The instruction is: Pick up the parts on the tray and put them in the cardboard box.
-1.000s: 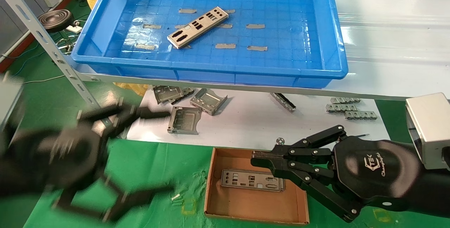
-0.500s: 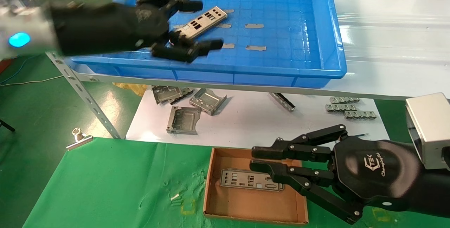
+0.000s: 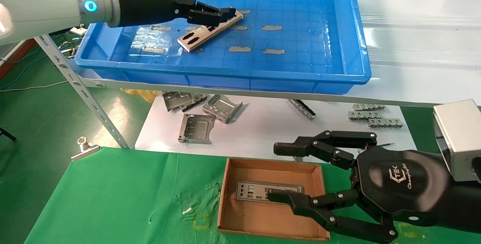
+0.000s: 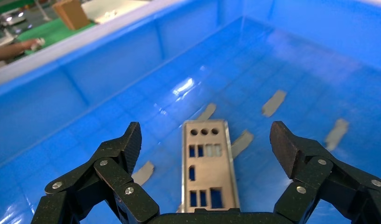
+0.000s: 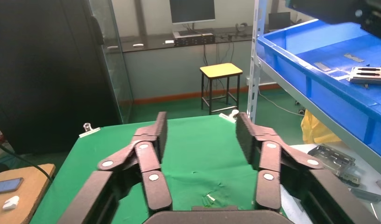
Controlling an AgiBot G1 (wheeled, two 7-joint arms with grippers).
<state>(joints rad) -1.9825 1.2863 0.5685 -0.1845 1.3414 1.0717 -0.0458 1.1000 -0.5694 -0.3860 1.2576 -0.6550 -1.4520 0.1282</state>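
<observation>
One part [image 3: 204, 35], a punched silver-grey plate, lies aslant on the floor of the blue tray [image 3: 357, 48]. My left gripper [image 3: 216, 0] hovers open over its far end. In the left wrist view the plate [image 4: 208, 163] lies lengthwise between the spread fingers of the left gripper [image 4: 206, 135], which do not touch it. A second plate [image 3: 255, 190] lies flat in the cardboard box [image 3: 270, 225]. My right gripper [image 3: 275, 172] is partly open over the box, one fingertip above that plate. The right wrist view shows the right gripper [image 5: 201, 126] empty.
Boxy grey brackets [image 3: 197, 127] and small strips [image 3: 375, 116] lie on the white sheet under the shelf. Grey tape strips [image 3: 272, 28] dot the tray floor. A slanted metal upright [image 3: 82, 93] and a clip [image 3: 84, 148] stand left of the box, at the edge of the green cloth [image 3: 112, 199].
My left arm swung from over the green cloth into the tray and now sits open over the plate. My right gripper opened partly above the box.
</observation>
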